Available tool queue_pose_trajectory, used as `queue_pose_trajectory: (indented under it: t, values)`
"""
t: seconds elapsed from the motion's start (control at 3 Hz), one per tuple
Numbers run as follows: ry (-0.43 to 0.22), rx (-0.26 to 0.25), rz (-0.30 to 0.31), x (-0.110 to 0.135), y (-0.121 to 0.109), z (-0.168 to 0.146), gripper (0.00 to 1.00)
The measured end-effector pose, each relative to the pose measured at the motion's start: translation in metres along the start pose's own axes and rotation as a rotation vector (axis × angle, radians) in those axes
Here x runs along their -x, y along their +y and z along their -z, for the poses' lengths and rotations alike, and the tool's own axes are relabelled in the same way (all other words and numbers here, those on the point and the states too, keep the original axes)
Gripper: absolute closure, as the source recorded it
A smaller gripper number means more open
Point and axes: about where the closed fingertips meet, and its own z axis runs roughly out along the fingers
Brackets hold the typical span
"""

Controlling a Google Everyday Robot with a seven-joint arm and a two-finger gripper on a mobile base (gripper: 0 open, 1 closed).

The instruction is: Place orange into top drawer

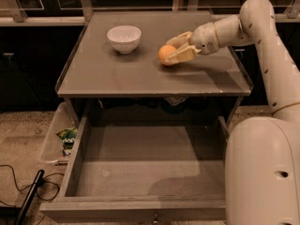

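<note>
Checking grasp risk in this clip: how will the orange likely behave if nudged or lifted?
The orange is round and sits on the flat tabletop, so a nudge would probably roll it. It looks firm and smooth, so it likely keeps shape but might slip. The gripper, against its right side in view, may block rolling that way.

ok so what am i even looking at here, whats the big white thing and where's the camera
There is one camera, looking down from beside the robot's white body. Its white arm reaches over a grey tabletop. The gripper at its end is at the orange, which rests on the tabletop; I cannot tell whether it is gripped. A white bowl stands nearby. Below, the top drawer is pulled open. A clear bin sits on the floor.
</note>
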Motion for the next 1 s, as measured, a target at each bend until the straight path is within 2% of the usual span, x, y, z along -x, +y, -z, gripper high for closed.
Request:
queue_pose_trajectory:
  t: [0.67,1.0]
  values:
    - [-0.01,-0.017,0.059,0.018,0.032,0.035,1.0]
    - [-0.02,-0.06,0.115,0.031,0.067,0.068,1.0]
